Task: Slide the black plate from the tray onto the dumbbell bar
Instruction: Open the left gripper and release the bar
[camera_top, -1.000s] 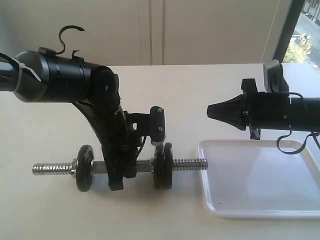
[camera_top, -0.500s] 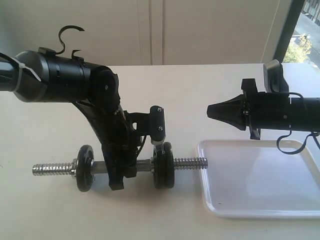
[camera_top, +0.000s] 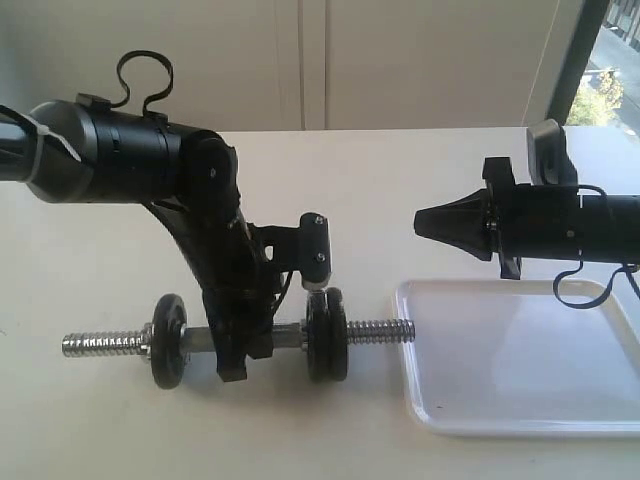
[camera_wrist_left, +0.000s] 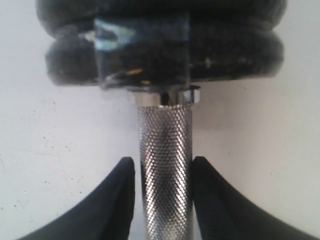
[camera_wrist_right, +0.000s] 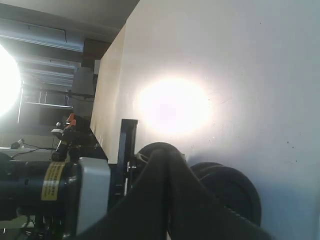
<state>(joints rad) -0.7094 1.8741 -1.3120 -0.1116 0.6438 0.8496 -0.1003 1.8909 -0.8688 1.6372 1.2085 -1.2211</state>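
The dumbbell bar (camera_top: 380, 328) lies on the table just left of the white tray (camera_top: 520, 400), which holds nothing. Two black discs sit pressed together on its right part; the outer one is the black plate (camera_top: 335, 335), also seen edge-on (camera_wrist_left: 165, 55). One more disc (camera_top: 169, 340) sits on the left part. My left gripper (camera_top: 235, 365) straddles the knurled middle (camera_wrist_left: 164, 140), open, with a thin gap beside one finger (camera_wrist_left: 122, 185). My right gripper (camera_top: 425, 222) hovers shut and empty above the tray's left edge, pointing at the discs (camera_wrist_right: 230, 190).
The bar's threaded right end reaches over the tray's rim (camera_top: 400, 300). A window strip (camera_top: 610, 80) is at the far right, a pale wall behind. The left arm's wrist camera (camera_top: 315, 250) hangs right above the paired discs.
The left jaws have eased slightly apart around the bar, and the bar has shifted a little to the left. The cable loop on the left arm moved. The right arm has stayed still.
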